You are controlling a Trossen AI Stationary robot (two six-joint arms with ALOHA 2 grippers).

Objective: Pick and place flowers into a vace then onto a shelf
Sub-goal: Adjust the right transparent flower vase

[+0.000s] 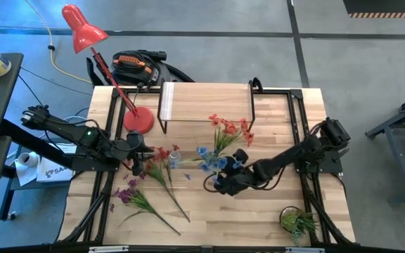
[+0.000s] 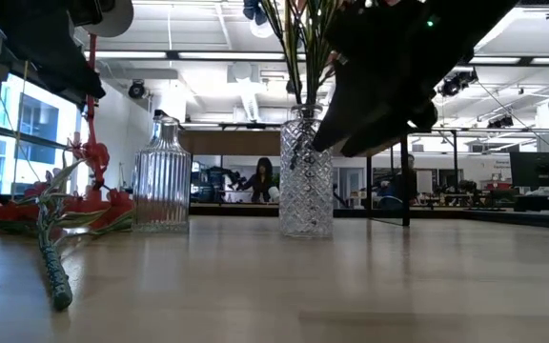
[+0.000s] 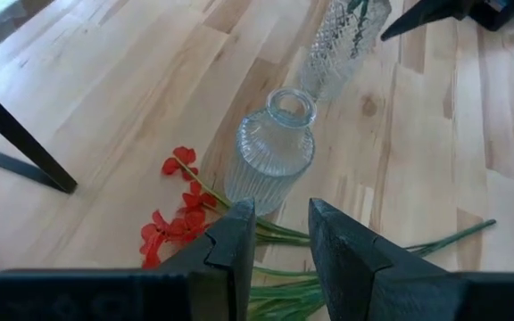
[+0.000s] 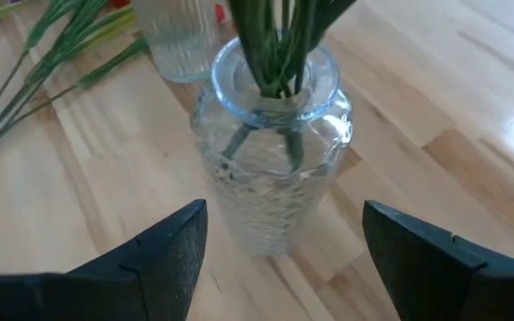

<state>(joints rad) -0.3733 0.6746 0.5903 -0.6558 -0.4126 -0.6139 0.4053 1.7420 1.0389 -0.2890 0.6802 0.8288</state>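
Observation:
A cut-glass vase [image 4: 270, 169] stands upright on the table and holds several green stems. Their red and blue blossoms [image 1: 220, 144] spread above it. My right gripper [image 4: 284, 214] is open wide; its fingers are still short of the vase and touch nothing. My left gripper [image 3: 281, 212] is open by a narrow gap. It hovers above the stems of a red spray [image 3: 181, 218] that lies flat beside an empty ribbed glass bottle [image 3: 275, 147]. A purple spray [image 1: 136, 197] lies nearer the near edge. The shelf [image 1: 206, 104] stands at the far side.
A red desk lamp [image 1: 136, 119] stands at the shelf's left end. A small leafy plant [image 1: 297, 221] sits at the near right corner. Bare tabletop [image 1: 259, 218] lies along the near edge between the purple spray and the plant. People show in the room beyond the table.

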